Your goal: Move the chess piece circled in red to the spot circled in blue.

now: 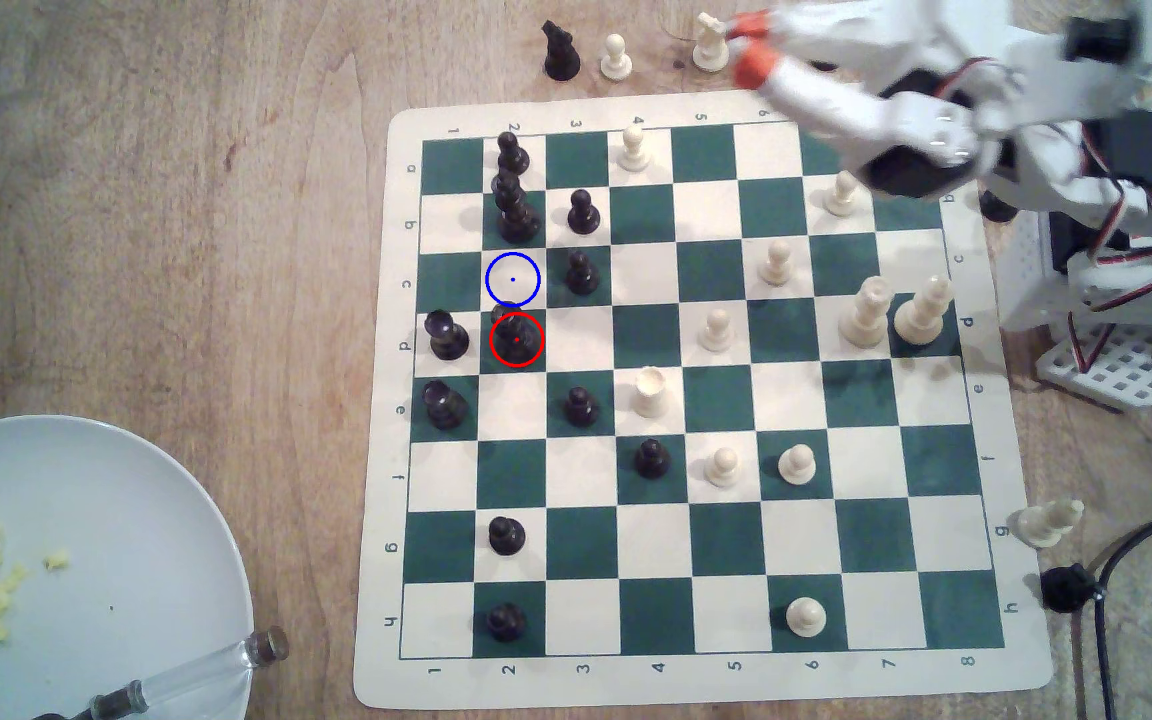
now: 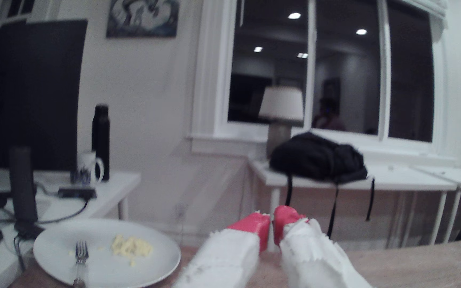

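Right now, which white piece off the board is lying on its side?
None; the white piece beside the board's right edge in the exterior view, near row g and the two white ones beyond the top edge stand upright.

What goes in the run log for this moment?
gripper: empty, raised off-board | chess piece: untouched on red-ringed square | spot: vacant

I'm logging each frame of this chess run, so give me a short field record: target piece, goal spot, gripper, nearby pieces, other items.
target piece: black chess piece inside the red ring, standing on a green square in column 2, row d
goal spot: blue-ringed square, unoccupied, next to the piece's square, row c
gripper: gripper up beyond the board's far edge, away from the piece; red tips almost together, holding nothing
nearby pieces: taller black piece on the spot's other side; black pawn beside the spot
other items: plate with food scraps
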Available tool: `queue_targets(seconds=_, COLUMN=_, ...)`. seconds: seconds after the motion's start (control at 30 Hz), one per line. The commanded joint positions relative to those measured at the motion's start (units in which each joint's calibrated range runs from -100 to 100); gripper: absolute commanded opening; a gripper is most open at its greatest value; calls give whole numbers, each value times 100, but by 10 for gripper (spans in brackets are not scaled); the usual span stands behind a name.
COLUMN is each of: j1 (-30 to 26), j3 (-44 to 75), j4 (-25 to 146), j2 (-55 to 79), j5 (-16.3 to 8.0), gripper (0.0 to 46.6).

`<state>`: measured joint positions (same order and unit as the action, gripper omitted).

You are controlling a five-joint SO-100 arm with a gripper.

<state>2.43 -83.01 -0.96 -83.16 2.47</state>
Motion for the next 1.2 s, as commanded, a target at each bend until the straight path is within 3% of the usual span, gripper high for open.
queue_targets(seconds=0.0, j1=-200, j3=1193, j4=259, j2=1245, j5=49, gripper=72)
queue_targets(seconds=0.1, j1=-310, j3=1846, j4=825, j2=1779, j5=49, gripper=51)
queue_targets(seconds=0.2, j1=-474, j3=2354, j4=1054, j2=2323, j5=59, gripper=78)
queue_targets(seconds=0.3, j1=-599, j3=2907, j4=1488, j2=2959, j5=264, gripper=66)
queue_targets(seconds=0.4, j1=-685, j3=3387, j4=1914, j2=3409, j5=234, gripper=64)
queue_targets(seconds=0.73, j1=-904, j3=5672, j4=3691, j2=5251, j5=-337, gripper=52)
queue_targets(seconds=1.03, j1=-818, j3=7757, j4=5051, j2=7026, j5=-855, gripper=76)
queue_targets(seconds=1.17, j1=-787, j3=8183, j4=5198, j2=7603, j5=-894, gripper=97)
